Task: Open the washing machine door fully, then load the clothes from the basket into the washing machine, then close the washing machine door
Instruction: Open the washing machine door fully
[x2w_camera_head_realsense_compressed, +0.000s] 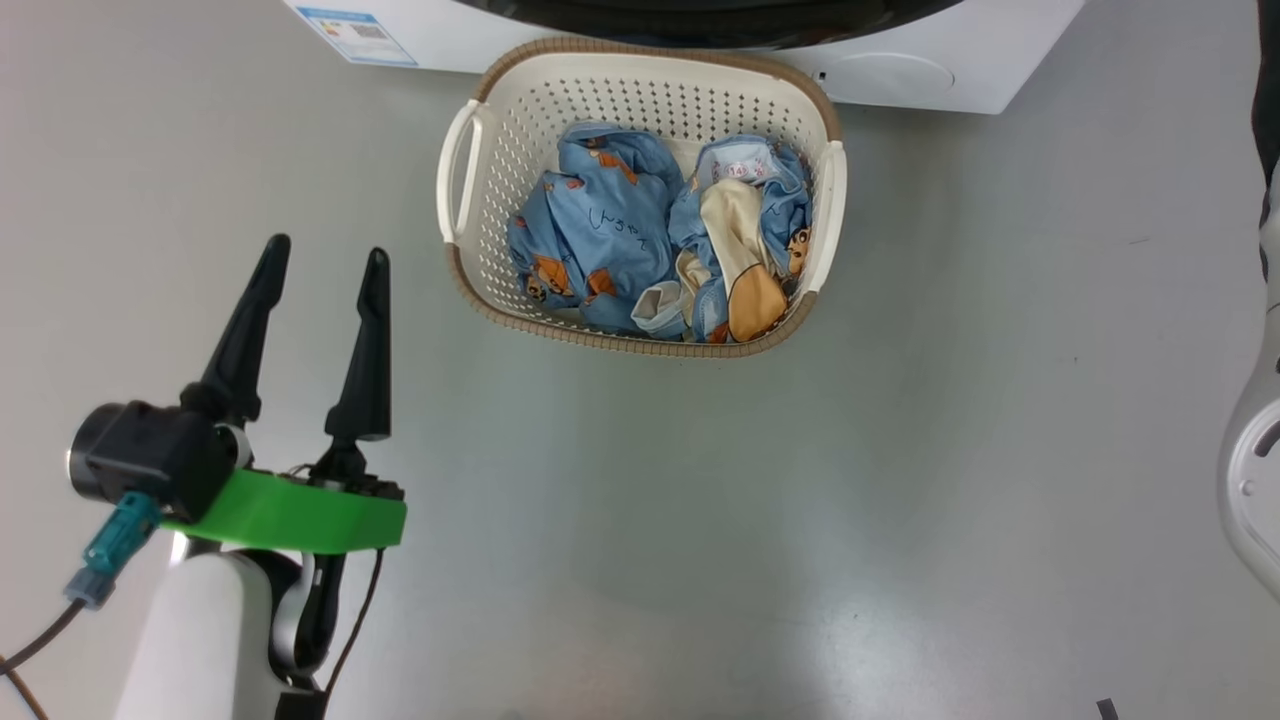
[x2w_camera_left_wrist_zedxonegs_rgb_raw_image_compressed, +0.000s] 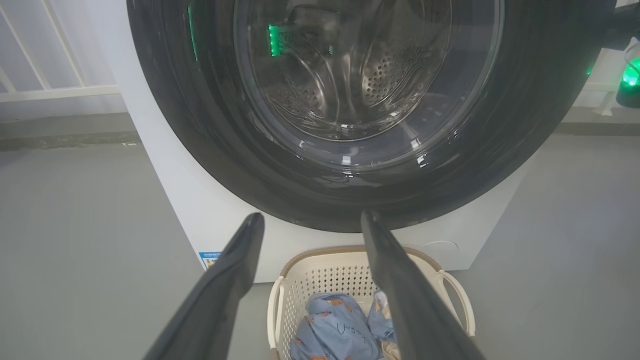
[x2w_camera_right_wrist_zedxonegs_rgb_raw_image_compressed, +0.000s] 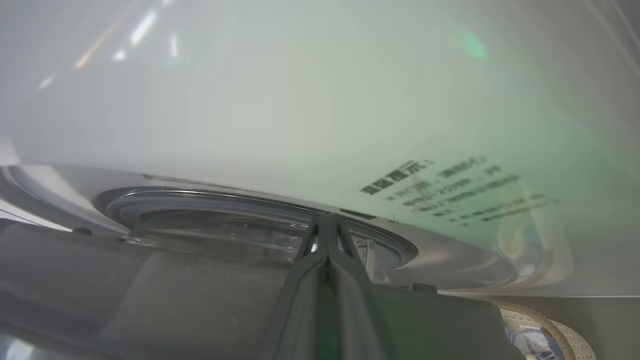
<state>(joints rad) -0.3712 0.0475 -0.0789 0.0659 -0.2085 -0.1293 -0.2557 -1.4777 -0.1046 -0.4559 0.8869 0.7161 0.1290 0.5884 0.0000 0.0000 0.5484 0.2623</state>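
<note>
The white washing machine (x2w_camera_head_realsense_compressed: 900, 70) stands at the top of the head view. Its round black-rimmed door (x2w_camera_left_wrist_zedxonegs_rgb_raw_image_compressed: 350, 200) stands ajar, and the steel drum shows through the glass. On the floor just before it sits the cream basket (x2w_camera_head_realsense_compressed: 650, 100), which holds crumpled light-blue and cream clothes (x2w_camera_head_realsense_compressed: 600, 230). My left gripper (x2w_camera_head_realsense_compressed: 328, 247) hovers open and empty to the basket's left, pointing at the machine; it also shows in its own wrist view (x2w_camera_left_wrist_zedxonegs_rgb_raw_image_compressed: 311, 216). My right gripper (x2w_camera_right_wrist_zedxonegs_rgb_raw_image_compressed: 327, 217) is shut, its tips at the gap between the dark door rim and the white front (x2w_camera_right_wrist_zedxonegs_rgb_raw_image_compressed: 300, 100).
Bare grey floor (x2w_camera_head_realsense_compressed: 800, 500) surrounds the basket. My pale right arm (x2w_camera_head_realsense_compressed: 1255, 450) runs along the right edge of the head view. A white railing (x2w_camera_left_wrist_zedxonegs_rgb_raw_image_compressed: 60, 92) stands left of the machine. A blue label (x2w_camera_head_realsense_compressed: 355, 28) marks its lower front corner.
</note>
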